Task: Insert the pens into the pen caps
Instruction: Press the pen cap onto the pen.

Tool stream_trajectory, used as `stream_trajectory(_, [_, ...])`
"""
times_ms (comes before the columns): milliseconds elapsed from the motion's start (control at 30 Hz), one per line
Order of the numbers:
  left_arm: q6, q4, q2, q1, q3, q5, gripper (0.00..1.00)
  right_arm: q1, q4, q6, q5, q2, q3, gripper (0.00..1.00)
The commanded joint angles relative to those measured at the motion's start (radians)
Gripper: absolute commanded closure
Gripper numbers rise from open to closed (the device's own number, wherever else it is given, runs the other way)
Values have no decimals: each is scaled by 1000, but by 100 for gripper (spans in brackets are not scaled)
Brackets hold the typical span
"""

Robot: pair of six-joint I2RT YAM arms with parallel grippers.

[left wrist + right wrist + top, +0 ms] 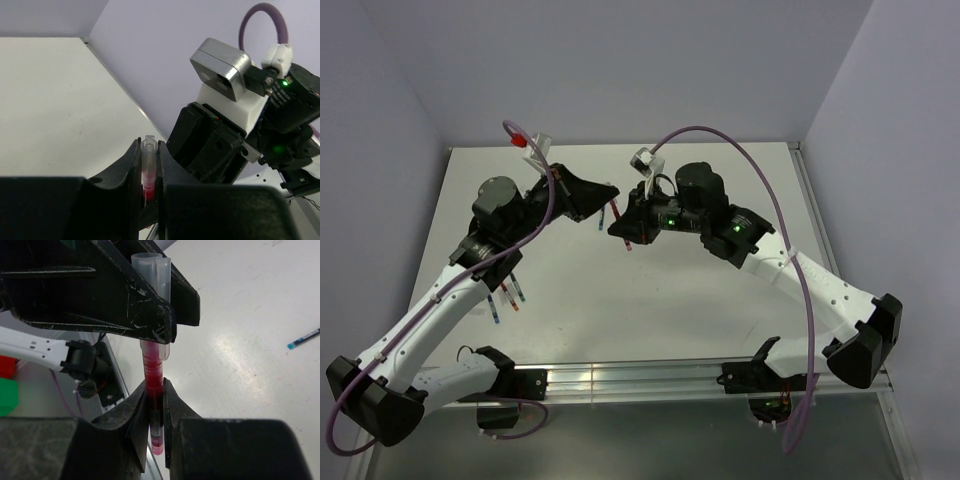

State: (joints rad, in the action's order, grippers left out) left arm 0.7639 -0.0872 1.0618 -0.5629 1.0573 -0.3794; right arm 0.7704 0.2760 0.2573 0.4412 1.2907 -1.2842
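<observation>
I am pinching the red pen (pixel 152 370) low on its barrel with my right claw (pixel 155 391), the fingers closed tight against the plastic so only the pen's end is poking out below them. My left claw (pixel 148 155) is closed on the clear cap (pixel 151 270), its two fingers pressing the tube from either side, and the cap is sitting over the pen's upper end, both raised above the bench (pixel 260 315) between my wrists. I am judging the pair to be very light, stiff and smooth, so they are likely to slip or twist if I am squeezing off-centre. The cap looks thin-walled and could crack under hard pressure. I am reckoning the best hold is mid-barrel on the pen and mid-length on the cap, clear of its open mouth, with both lined up along one axis. A blue pen (pixel 304 338) is lying on the bench well apart, and other loose pens (pixel 508 298) are lying beside my left arm.
</observation>
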Motion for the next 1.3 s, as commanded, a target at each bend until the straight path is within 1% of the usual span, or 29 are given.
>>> stream_trajectory(0, [46, -126, -46, -9, -31, -165, 100, -32, -127, 31, 36, -47, 2, 100])
stream_trajectory(233, [74, -215, -59, -9, -77, -242, 100, -75, -208, 74, 146, -74, 32, 100])
stream_trajectory(600, [176, -430, -65, -9, -158, -329, 100, -125, -334, 151, 272, -91, 74, 100])
stream_trajectory(867, [215, -508, -52, -12, -178, -388, 100, -141, -408, 191, 346, -90, 85, 100])
stream_trajectory(1000, [204, -502, -48, -35, -180, -400, 100, -143, -435, 212, 360, -80, 83, 100])
stream_trajectory(1133, [175, -451, -49, -52, -174, -369, 100, -143, -391, 203, 323, -70, 48, 100])
stream_trajectory(1233, [128, -360, -59, -64, -158, -299, 100, -143, -332, 174, 254, -65, 20, 100])
stream_trajectory(1267, [112, -294, -62, -75, -143, -273, 100, -143, -313, 166, 208, -67, 13, 100])
